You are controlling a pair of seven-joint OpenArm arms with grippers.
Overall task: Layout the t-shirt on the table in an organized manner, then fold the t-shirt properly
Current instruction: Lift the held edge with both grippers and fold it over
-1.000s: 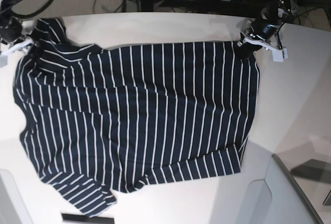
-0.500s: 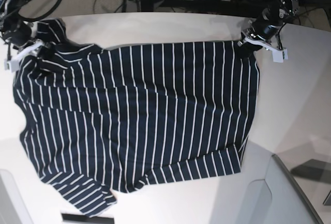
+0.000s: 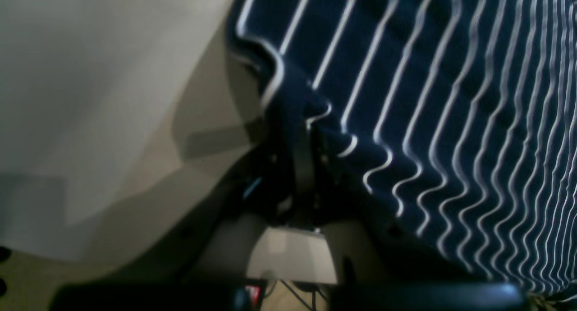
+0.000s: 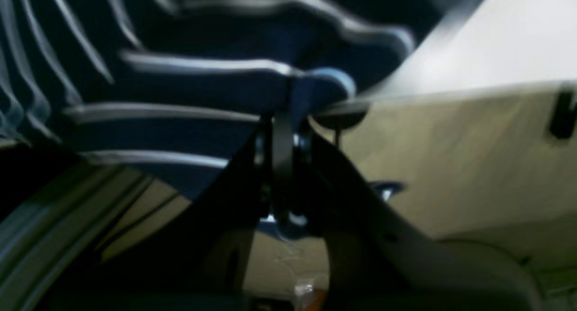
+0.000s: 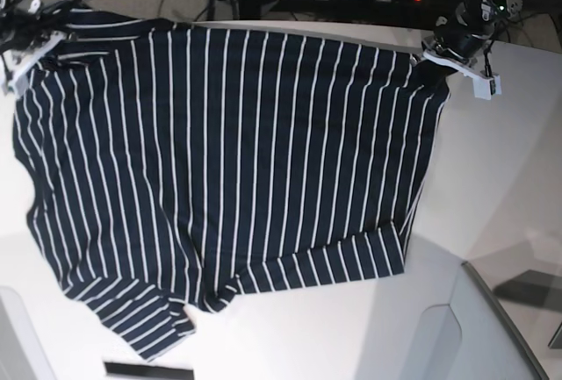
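Both grippers, left gripper (image 5: 432,49) and right gripper (image 5: 39,42), are clamped on the t-shirt (image 5: 228,161) far corners so it is spread flat.

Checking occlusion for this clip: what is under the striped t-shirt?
The white table shows around the t-shirt and evidently runs beneath it. Both grippers pinch its far corners. Anything else underneath is covered by fabric.
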